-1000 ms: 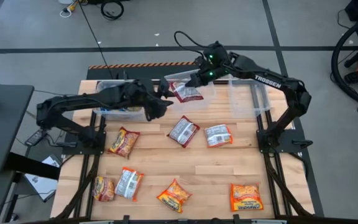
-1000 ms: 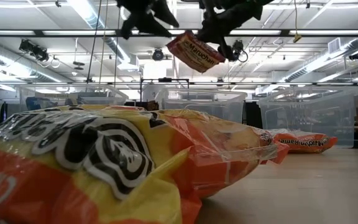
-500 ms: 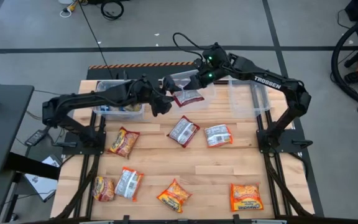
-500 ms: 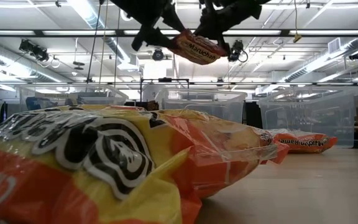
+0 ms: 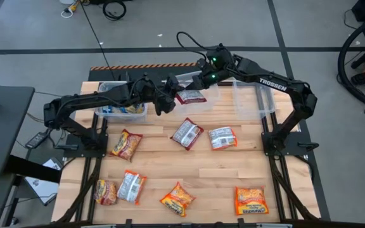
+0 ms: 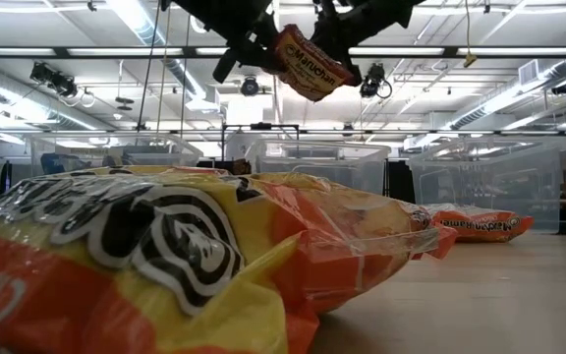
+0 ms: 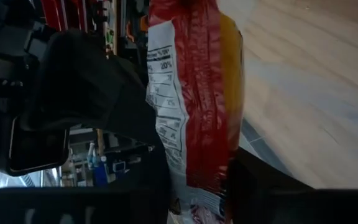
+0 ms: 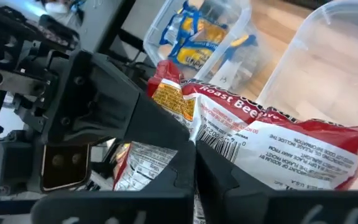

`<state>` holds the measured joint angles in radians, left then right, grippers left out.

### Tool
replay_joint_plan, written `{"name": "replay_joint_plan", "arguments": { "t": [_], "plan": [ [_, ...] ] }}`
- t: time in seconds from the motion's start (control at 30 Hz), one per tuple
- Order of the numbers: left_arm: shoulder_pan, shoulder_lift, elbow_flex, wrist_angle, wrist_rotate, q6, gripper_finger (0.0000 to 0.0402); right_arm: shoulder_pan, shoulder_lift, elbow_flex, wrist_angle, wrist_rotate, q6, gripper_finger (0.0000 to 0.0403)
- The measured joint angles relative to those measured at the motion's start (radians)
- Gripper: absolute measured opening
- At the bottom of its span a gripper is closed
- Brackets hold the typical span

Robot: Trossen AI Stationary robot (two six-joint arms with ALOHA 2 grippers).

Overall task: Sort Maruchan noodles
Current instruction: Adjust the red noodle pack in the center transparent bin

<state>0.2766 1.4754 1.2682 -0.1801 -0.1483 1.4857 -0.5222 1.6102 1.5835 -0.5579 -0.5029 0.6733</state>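
A dark red-silver Maruchan packet hangs in the air over the table's far middle, between both grippers; the low view shows the packet tilted, high above the table. My left gripper is at its left end and my right gripper at its far side, both shut on it. Blue-yellow packets lie in the far-left clear tub. Several more packets lie flat on the table, among them two silver-red ones and orange ones. My left gripper pinches the packet's left end between its two fingers, coming level from the table's left. The packet runs on past the fingers, clear of the table. My right gripper pinches the packet's far edge by the barcode, coming slanting down from the far right. The packet is lifted clear and tilted.
Three clear tubs stand along the far edge: left, middle, right. An orange-yellow packet lies close before the low camera and hides much of the table. Bare wood shows in the table's middle.
My left gripper has moved from a little apart toward the table's right and far edge, up to the held packet, and now has the packet's left end between its fingers. The packet has stayed in my right gripper and has tipped, its left end now higher.
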Motion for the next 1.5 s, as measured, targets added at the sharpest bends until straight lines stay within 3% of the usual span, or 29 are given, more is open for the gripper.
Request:
{"name": "replay_joint_plan", "arguments": {
  "t": [0.27,0.37,0.47,0.7,0.83,0.97,1.1,1.33,1.5],
  "plan": [
    [0.011,-0.008,0.0,-0.002,0.028,0.039,0.0116,-0.061,-0.014,0.001,-0.041,0.095,-0.056,0.0117],
    [0.064,-0.011,0.0,-0.021,0.025,0.12,0.0116,-0.097,-0.044,0.001,-0.073,0.117,-0.056,0.0153],
    [0.139,0.008,0.0,-0.065,0.093,0.157,0.0116,-0.113,-0.077,0.001,-0.109,0.122,-0.074,0.0173],
    [0.247,0.141,0.051,-0.12,0.15,0.231,0.0116,-0.076,-0.135,0.001,-0.195,0.178,-0.101,0.0179],
    [0.248,0.252,0.23,-0.261,0.153,0.226,0.0116,-0.048,-0.143,0.001,-0.229,0.199,-0.101,0.0179],
    [0.247,0.388,0.449,-0.556,0.158,0.206,0.0116,-0.024,-0.142,0.001,-0.26,0.214,-0.109,0.0179],
    [0.26,0.488,0.559,-0.63,0.097,0.224,0.0116,-0.006,-0.142,0.001,-0.28,0.255,-0.131,0.0179],
    [0.238,0.597,0.579,-0.743,-0.046,0.254,0.0116,-0.004,-0.141,0.001,-0.282,0.251,-0.142,0.0178],
    [0.199,0.589,0.577,-0.745,-0.037,0.248,0.0116,-0.003,-0.141,0.001,-0.29,0.25,-0.162,0.0178]
  ]
}}
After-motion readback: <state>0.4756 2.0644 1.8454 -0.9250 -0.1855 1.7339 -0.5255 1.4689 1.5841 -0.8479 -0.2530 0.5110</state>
